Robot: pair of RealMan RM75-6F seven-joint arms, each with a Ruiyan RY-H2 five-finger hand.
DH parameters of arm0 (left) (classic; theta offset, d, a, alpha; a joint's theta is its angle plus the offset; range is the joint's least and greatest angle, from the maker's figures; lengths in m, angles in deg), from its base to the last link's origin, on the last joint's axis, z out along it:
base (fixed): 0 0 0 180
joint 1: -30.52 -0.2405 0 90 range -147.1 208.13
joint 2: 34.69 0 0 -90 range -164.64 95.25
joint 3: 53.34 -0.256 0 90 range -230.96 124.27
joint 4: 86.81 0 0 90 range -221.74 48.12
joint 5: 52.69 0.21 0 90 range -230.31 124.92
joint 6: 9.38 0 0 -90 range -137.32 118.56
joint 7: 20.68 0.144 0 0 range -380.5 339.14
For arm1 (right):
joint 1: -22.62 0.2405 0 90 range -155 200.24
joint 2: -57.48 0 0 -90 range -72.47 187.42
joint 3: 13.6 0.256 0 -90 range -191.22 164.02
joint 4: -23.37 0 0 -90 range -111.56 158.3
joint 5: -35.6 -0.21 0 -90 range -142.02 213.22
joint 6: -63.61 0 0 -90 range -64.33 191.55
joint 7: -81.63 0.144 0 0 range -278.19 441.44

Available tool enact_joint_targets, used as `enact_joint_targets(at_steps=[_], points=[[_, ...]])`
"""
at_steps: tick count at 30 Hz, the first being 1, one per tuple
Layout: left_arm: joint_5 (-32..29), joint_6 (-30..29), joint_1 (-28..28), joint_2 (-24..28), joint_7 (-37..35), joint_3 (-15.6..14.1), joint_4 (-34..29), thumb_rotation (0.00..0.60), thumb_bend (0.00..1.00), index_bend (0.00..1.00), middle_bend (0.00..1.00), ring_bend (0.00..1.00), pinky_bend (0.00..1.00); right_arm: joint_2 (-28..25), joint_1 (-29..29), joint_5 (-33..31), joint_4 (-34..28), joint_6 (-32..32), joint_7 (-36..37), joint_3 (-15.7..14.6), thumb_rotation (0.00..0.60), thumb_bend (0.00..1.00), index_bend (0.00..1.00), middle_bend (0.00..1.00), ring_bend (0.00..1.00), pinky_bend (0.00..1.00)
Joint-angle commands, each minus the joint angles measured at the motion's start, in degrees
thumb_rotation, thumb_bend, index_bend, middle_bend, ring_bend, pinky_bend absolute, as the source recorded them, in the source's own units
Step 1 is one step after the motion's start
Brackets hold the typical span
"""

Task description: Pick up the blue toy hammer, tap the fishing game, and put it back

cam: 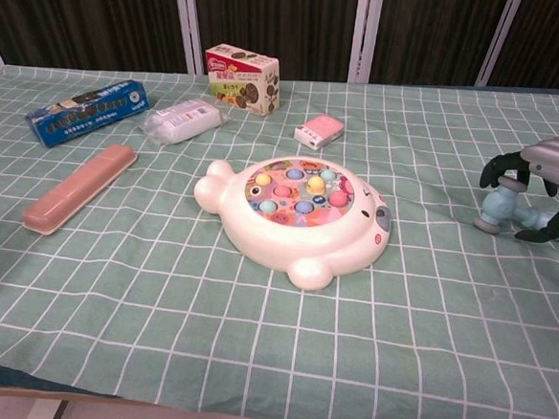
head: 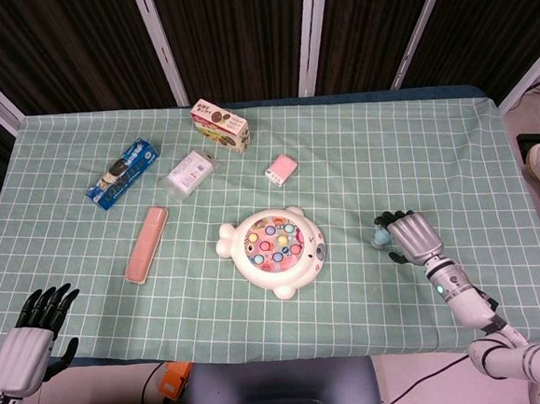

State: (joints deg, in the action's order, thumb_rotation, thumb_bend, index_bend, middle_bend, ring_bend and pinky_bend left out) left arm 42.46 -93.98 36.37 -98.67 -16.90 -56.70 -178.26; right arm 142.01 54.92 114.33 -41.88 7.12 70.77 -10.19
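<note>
Near the right edge of the counter [head: 490, 147]: blue toy hammer [cam: 498, 207], smooth pale plastic, lying on the checked green cloth, its round head end showing beside dark fingers [cam: 498, 168]. Right hand [head: 411, 236] arched over it, silver ribbed back uppermost, fingers curled down around the handle; whether actually gripping or merely caging, impossible to tell from either view. Broad open stretch of cloth between hammer and fishing game [head: 274, 250], another wide bare band along the near edge.

Fishing game at the middle: glossy cream shell, rounded fish-like outline with small knobs, coloured discs set in a pink top. Well apart, toward the far left: a long salmon-pink case [head: 147, 243] with rounded ends, a blue flat packet [head: 122, 173], a crinkled clear-wrapped white pack [head: 190, 174], a printed cardboard box [head: 220, 124] standing close to the far edge, a small pink-and-white packet [head: 281, 169] just behind the game.

Left hand [head: 32, 331] off the counter at the near left corner, black fingers straight and slightly apart, holding nothing.
</note>
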Motion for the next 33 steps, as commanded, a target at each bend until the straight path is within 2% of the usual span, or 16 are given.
enact_joint_targets(at_steps=[1,13,33], points=[[0.0,0.0,0.0,0.0,0.0,0.0,0.0,0.600,0.42,0.00,0.04,0.01,0.04,-0.2,-0.2,0.2,-0.3,-0.3,-0.5,-0.1,0.600,0.36,0.42,0.40,0.41,0.59],[0.1,0.0,0.0,-0.1,0.1,0.0,0.0,0.600,0.42,0.00,0.04,0.01,0.04,-0.4,-0.6,0.5,-0.2,-0.7,-0.7,-0.2,0.600,0.36,0.42,0.40,0.41,0.60],[0.5,-0.4,-0.1,0.1,-0.2,-0.2,0.0,0.600,0.42,0.00,0.04,0.01,0.04,-1.8,-1.6,2.5,-3.4,-2.5,-2.9,-1.2,0.600,0.36,0.42,0.40,0.41,0.60]])
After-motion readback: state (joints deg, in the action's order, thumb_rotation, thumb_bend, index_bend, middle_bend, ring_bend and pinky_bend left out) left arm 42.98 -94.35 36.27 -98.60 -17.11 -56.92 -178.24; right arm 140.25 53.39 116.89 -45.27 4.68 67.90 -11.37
